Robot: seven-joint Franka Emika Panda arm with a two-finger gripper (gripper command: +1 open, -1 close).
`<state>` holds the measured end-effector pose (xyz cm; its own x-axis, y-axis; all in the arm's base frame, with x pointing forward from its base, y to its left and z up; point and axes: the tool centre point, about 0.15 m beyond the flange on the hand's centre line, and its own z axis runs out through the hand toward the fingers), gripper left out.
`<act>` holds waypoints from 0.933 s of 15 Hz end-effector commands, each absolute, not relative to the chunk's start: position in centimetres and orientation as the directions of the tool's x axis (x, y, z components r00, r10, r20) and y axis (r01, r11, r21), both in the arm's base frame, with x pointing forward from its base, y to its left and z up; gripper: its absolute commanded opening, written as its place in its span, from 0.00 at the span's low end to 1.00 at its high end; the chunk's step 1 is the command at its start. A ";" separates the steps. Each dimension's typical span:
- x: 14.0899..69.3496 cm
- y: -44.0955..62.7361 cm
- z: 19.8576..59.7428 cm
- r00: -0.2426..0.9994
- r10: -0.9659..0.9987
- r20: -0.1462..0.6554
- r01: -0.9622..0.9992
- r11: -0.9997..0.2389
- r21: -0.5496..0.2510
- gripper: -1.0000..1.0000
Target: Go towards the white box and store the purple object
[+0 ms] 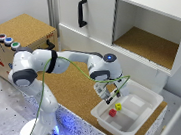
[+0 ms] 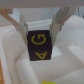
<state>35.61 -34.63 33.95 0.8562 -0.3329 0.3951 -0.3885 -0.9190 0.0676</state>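
In the wrist view the purple object [image 2: 40, 46], a dark cube with yellow letters on its faces, sits between my two fingers [image 2: 23, 26], which press on its upper sides. My gripper [image 2: 40, 31] is shut on it and holds it above the pale floor of the white box [image 2: 12, 60]. In the exterior view my gripper [image 1: 108, 97] hangs over the left side of the white box [image 1: 149, 99], just above its rim. The cube itself is only a dark speck at the fingertips there.
A red cube [image 1: 112, 112] and a yellow cube [image 1: 118, 106] lie inside the box, below and beside the gripper. A big white cabinet [image 1: 137, 24] with an open compartment stands behind. A cork-topped box with coloured buttons [image 1: 8, 40] is at the exterior view's left.
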 end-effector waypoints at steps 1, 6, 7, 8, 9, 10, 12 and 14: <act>41.8 -33.5 29.8 0.879 -0.264 0.398 -0.382 -0.888 0.255 0.00; 43.0 -34.0 28.7 0.883 -0.285 0.373 -0.388 -0.890 0.239 0.00; 42.8 -34.1 28.9 0.878 -0.291 0.379 -0.395 -0.889 0.233 1.00; 42.5 -34.1 29.3 0.878 -0.292 0.379 -0.397 -0.887 0.236 1.00; 42.2 -33.9 29.6 0.877 -0.294 0.381 -0.399 -0.886 0.236 1.00; 42.0 -33.7 29.9 0.879 -0.286 0.382 -0.391 -0.890 0.233 1.00; 41.3 -32.9 30.9 0.875 -0.273 0.400 -0.384 -0.894 0.229 1.00; 40.2 -31.7 32.9 0.854 -0.270 0.444 -0.379 -0.908 0.178 1.00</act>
<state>41.75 -34.01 29.74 0.8687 -0.2646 0.4187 -0.3510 -0.9253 0.1434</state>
